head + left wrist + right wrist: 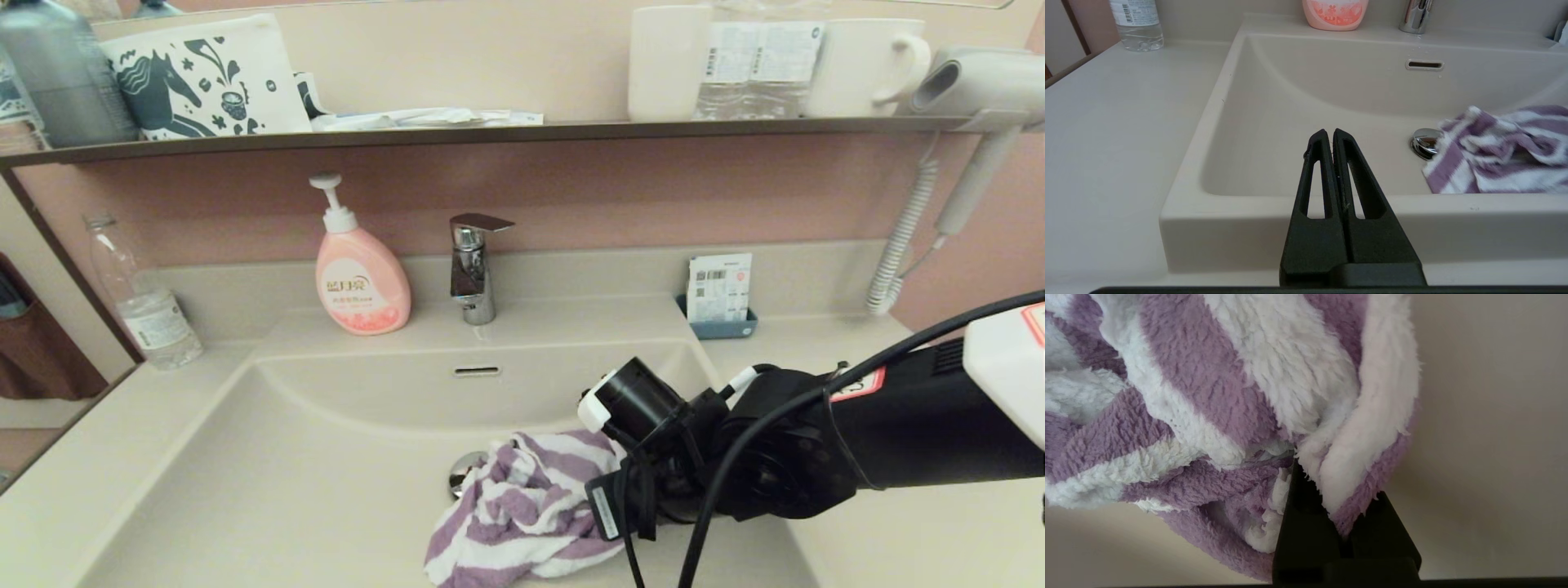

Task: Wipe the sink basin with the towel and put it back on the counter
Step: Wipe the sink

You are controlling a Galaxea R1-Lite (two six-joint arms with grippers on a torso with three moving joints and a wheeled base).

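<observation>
While our right gripper [1310,486] reaches down into the sink basin [269,474] just right of the drain plug [464,472], its fingers are clamped on a fold of the towel [522,510], which lies bunched on the basin floor touching the plug's right side; our left gripper [1329,136] hangs in front of the basin, left of the plug, fingers pressed together on nothing, and the counter [898,531] runs along both sides
</observation>
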